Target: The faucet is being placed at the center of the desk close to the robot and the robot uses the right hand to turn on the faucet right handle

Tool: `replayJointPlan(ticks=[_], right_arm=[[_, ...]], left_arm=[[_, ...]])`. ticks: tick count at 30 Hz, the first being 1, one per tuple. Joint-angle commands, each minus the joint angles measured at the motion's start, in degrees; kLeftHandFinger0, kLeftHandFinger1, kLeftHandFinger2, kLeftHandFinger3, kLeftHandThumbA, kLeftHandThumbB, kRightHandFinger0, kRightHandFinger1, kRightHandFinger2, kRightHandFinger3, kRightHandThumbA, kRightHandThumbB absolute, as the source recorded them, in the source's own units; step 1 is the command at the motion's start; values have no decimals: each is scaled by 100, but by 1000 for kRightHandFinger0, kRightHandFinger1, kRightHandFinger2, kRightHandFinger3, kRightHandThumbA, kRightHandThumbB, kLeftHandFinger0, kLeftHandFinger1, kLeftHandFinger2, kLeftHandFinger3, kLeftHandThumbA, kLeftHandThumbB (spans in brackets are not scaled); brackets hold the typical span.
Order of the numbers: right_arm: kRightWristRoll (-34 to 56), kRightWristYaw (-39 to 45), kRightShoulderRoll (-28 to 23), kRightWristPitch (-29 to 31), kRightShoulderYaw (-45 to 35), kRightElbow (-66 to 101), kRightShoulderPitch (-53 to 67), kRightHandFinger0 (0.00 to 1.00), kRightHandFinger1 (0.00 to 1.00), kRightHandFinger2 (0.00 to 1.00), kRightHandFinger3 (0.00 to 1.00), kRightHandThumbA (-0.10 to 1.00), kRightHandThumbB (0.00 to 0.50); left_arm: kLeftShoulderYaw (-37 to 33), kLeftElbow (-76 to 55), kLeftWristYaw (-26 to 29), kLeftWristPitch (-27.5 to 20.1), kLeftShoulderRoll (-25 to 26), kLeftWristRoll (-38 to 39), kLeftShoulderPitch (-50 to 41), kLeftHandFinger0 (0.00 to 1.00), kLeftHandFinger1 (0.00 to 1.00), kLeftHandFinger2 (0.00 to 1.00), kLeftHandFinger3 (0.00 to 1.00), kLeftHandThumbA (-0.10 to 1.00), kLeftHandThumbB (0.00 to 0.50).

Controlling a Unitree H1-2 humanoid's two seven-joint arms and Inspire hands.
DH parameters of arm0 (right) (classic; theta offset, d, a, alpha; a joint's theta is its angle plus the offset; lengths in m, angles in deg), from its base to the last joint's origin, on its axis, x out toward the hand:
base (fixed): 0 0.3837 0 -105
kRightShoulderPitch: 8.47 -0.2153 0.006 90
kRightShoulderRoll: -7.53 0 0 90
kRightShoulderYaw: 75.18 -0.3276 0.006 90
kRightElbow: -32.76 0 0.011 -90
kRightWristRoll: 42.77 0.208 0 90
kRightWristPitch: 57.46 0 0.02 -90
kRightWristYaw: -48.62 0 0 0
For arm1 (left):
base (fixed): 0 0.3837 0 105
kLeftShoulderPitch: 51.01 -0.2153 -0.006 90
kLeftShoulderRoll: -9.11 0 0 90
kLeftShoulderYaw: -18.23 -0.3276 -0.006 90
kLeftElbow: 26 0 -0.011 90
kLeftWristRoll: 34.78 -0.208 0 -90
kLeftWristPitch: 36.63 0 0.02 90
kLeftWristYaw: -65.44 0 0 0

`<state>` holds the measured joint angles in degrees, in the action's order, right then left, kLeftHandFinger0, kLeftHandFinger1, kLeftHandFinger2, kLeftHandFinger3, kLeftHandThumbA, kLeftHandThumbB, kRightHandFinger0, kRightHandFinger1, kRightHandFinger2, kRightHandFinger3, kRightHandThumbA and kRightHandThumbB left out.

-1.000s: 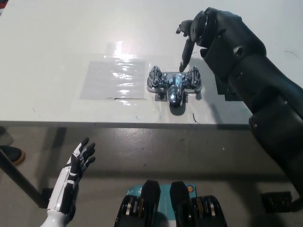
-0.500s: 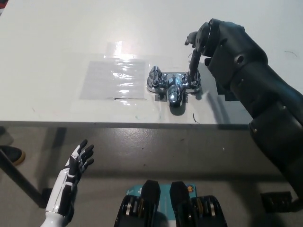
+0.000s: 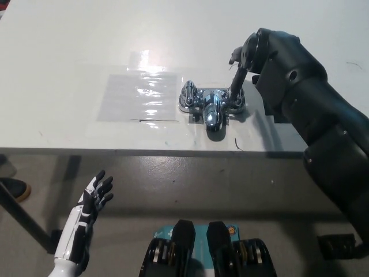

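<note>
Faucet (image 3: 211,105) aside, my white left hand (image 3: 92,199) hung at lower left, fingers spread, empty. Mid-frame, by the front edge of the matte white desk (image 3: 69,52), that rounded chrome fixture gleamed. Beyond, my black right hand (image 3: 256,52) touched its right handle (image 3: 236,98); whether it gripped, I couldn't tell.

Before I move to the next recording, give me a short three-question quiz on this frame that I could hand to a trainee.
1. True or false: the white left hand rests on the desk.
2. The black right hand reaches down to which part of the faucet? A) left handle B) spout C) right handle
3. What lies flat on the desk on the robot's left of the faucet?

Key: 1. False, it hangs below the desk's near edge. 2. C. 3. A clear plastic sheet.
</note>
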<state>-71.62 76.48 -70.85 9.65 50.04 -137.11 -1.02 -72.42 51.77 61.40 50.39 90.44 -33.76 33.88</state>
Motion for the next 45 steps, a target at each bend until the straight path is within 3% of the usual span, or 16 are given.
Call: replayJointPlan(ticks=[1, 14, 29, 39, 45], right_arm=[[-86, 202, 90, 181, 18, -33, -208, 1000, 1000, 1000, 1000, 1000, 254], [-178, -186, 101, 77, 59, -63, -45, 1000, 1000, 1000, 1000, 1000, 282], [-90, -905, -118, -5, -111, -2, -38, 1000, 1000, 1000, 1000, 1000, 219], [-311, -662, -228, 158, 152, -93, -49, 1000, 1000, 1000, 1000, 1000, 186], [-357, -520, -351, 89, 317, -141, -88, 1000, 1000, 1000, 1000, 1000, 237]], left_arm=[[18, -206, -64, -155, 43, 65, -49, 1000, 1000, 1000, 1000, 999, 217], [9, -219, -70, -160, 47, 48, -38, 1000, 1000, 1000, 1000, 1000, 229], [22, -221, -62, -160, 36, 43, 14, 1000, 1000, 1000, 1000, 1000, 211], [34, -267, -75, -134, 58, 61, 27, 1000, 1000, 1000, 1000, 997, 209], [55, -230, -93, -185, 67, 97, 43, 1000, 1000, 1000, 1000, 1000, 204]])
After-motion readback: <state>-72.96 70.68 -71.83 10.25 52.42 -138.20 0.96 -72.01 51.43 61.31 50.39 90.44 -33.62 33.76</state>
